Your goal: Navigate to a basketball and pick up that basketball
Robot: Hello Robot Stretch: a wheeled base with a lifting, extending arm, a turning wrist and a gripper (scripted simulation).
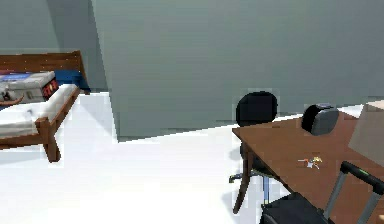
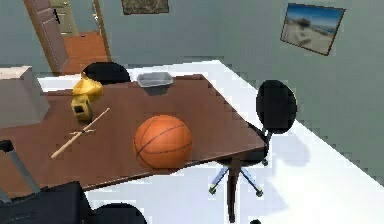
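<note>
- One basketball point(image 2: 163, 142) rests on the table point(image 2: 212, 100) in your arm side view.
- Forward view gives you a bed point(image 1: 30, 120).
- Gripper state: you cannot tell.

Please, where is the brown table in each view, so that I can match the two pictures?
Forward view: the brown table lies in the lower right corner.
Arm side view: the table spans left and middle, under an orange ball.
Shared landmark: the pale box on it.
</note>
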